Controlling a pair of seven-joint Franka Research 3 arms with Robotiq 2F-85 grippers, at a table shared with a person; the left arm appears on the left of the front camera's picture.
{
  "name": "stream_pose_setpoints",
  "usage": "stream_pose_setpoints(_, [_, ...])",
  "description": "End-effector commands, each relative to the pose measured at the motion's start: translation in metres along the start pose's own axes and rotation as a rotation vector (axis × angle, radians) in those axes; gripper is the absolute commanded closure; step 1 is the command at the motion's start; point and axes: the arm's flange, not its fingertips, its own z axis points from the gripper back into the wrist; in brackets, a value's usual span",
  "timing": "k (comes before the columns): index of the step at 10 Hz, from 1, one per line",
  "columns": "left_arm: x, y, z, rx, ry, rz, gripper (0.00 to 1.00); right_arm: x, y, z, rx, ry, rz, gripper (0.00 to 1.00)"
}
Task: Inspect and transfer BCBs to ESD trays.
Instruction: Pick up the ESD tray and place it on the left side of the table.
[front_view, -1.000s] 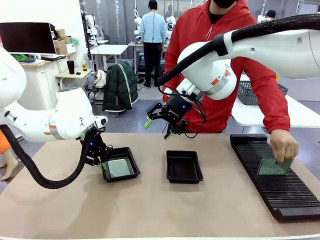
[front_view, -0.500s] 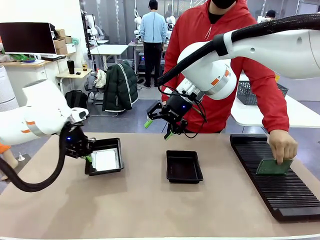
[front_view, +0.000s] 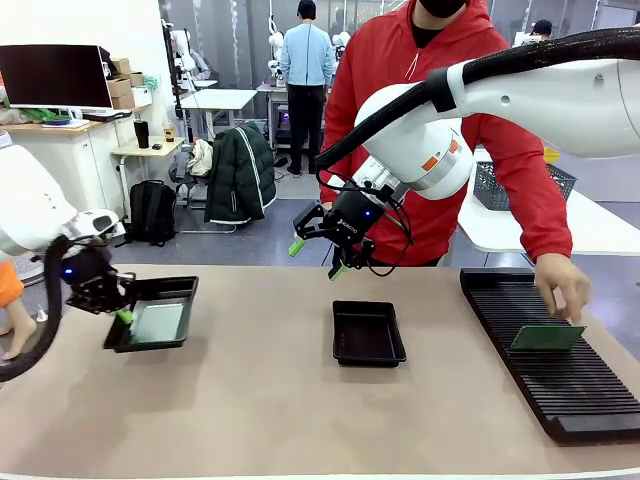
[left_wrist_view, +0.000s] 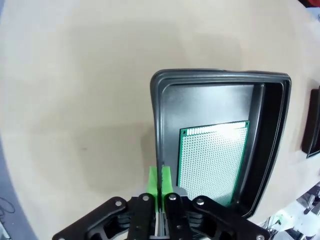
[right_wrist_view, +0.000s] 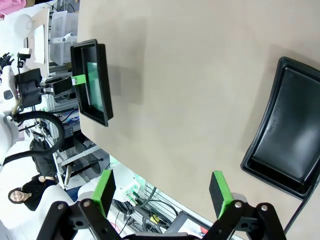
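The left gripper (front_view: 122, 314) is clamped on the rim of a shallow black plastic tray (front_view: 168, 284) at the left of the table (front_view: 280, 410). A thin green circuit board (front_view: 157, 322) lies loose inside. I judge the board light, stiff and slippery, so the rim hold should stay level. The right gripper (front_view: 317, 258) hangs open.

Board (front_view: 158, 322) inside left tray (front_view: 166, 287), second tray (front_view: 368, 335) mid-table, rack (front_view: 570, 390) at right, another board (front_view: 545, 337) on it
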Motion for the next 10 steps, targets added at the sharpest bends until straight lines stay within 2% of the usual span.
stream_pose_setpoints(1, [0.006, 0.021, 0.015, 0.038, 0.043, -0.046, 1.0, -0.001, 0.001, -0.001, -0.021, -0.004, -0.01, 0.0])
stream_pose_setpoints(6, [0.006, 0.083, 0.018, 0.118, 0.076, -0.055, 1.0, -0.001, 0.001, -0.001, -0.021, -0.004, -0.01, 0.0])
stream_pose_setpoints(10, [0.009, 0.098, -0.002, 0.12, 0.06, -0.046, 1.0, -0.001, 0.001, -0.001, -0.021, -0.004, -0.01, 0.0])
